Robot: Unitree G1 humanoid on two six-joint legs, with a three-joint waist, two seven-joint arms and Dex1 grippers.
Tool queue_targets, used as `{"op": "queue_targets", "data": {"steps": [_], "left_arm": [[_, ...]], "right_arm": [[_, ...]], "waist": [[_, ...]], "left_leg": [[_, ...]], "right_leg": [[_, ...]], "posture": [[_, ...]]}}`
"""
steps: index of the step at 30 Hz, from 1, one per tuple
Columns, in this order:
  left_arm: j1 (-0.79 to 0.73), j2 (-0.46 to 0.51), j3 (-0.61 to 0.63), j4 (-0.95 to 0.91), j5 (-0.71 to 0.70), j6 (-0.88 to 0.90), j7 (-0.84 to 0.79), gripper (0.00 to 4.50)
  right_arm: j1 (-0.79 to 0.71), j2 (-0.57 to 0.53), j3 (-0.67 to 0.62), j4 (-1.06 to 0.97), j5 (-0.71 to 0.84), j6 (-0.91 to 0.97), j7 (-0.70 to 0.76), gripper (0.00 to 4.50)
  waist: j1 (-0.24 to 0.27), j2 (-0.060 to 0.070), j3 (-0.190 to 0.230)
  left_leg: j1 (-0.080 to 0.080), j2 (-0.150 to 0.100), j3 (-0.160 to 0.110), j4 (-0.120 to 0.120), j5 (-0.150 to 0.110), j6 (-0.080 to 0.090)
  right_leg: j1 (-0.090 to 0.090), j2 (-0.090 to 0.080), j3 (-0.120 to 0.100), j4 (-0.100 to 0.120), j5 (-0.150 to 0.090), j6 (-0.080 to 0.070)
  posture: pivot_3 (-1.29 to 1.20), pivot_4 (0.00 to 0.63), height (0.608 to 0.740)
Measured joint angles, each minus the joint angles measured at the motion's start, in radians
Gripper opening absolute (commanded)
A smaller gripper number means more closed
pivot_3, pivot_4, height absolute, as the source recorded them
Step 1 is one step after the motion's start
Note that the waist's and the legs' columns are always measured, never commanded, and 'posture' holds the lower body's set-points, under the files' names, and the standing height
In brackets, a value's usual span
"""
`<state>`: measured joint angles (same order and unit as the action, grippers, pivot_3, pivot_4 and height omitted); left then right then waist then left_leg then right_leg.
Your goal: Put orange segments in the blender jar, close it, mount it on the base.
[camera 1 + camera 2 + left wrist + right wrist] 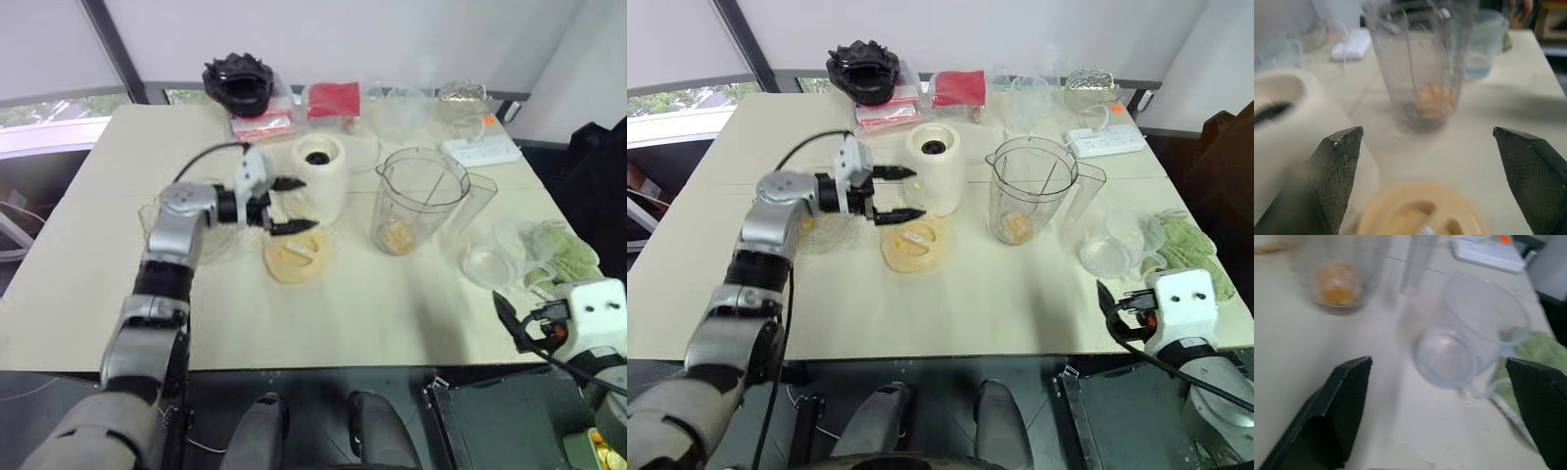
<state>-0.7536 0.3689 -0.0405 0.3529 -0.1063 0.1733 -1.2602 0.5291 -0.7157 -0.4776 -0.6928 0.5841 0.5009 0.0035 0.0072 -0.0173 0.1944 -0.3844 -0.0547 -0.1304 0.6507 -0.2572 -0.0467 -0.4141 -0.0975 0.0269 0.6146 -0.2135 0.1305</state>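
Both grippers spread and empty; orange segments sit in the open jar.

The left gripper hovers with its fingers wide apart, pointing right, just above the far-left edge of the flat cream lid and just left of the base. The base stands upright, its black socket on top, touching nothing the gripper holds. Right of the base, apart from it, the jar stands upright on the table with no lid, orange segments piled at its bottom. The right gripper is at the near right edge, fingers wide apart, pointing toward a small clear tub lying beside a green cloth.
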Motion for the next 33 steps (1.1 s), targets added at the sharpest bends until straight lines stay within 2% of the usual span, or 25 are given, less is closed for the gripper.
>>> {"op": "queue_targets", "data": {"steps": [4, 9, 15, 33], "left_arm": [[0.095, 0.001, -0.048, -0.119, -0.002, 0.036, 0.047, 4.44], [0.19, -0.002, -0.106, -0.122, 0.013, -0.028, 0.108, 4.44], [0.188, 0.011, -0.104, -0.087, 0.018, -0.053, 0.175, 4.44], [0.239, 0.047, -0.142, -0.131, 0.018, -0.052, 0.219, 4.44]], "right_arm": [[-0.081, 0.053, -0.007, 0.096, -0.064, -0.016, 0.021, 4.5], [-0.249, 0.114, 0.022, 0.289, -0.175, -0.017, -0.009, 4.5], [-0.326, 0.152, 0.05, 0.399, -0.269, -0.018, -0.013, 4.5], [-0.493, 0.276, 0.04, 0.609, -0.396, -0.089, -0.071, 4.5]], "waist": [[0.004, 0.001, -0.001], [-0.002, 0.003, -0.002], [-0.002, 0.005, -0.003], [-0.021, 0.008, -0.004]], "left_leg": [[0.006, 0.0, 0.001, -0.001, 0.0, 0.0], [0.011, 0.001, 0.002, -0.003, 0.0, 0.0], [0.01, 0.0, 0.002, -0.003, 0.0, 0.0], [0.011, 0.0, 0.002, -0.004, 0.0, 0.0]], "right_leg": [[0.005, 0.0, 0.0, 0.0, -0.002, -0.003], [0.007, 0.0, 0.001, 0.0, -0.002, -0.004], [0.007, 0.0, 0.001, 0.0, -0.002, -0.003], [0.007, 0.0, 0.001, 0.0, -0.001, -0.002]], "posture": [[0.0, 0.15, 0.74], [0.0, 0.15, 0.74], [0.0, 0.15, 0.74], [0.0, 0.15, 0.74]]}}
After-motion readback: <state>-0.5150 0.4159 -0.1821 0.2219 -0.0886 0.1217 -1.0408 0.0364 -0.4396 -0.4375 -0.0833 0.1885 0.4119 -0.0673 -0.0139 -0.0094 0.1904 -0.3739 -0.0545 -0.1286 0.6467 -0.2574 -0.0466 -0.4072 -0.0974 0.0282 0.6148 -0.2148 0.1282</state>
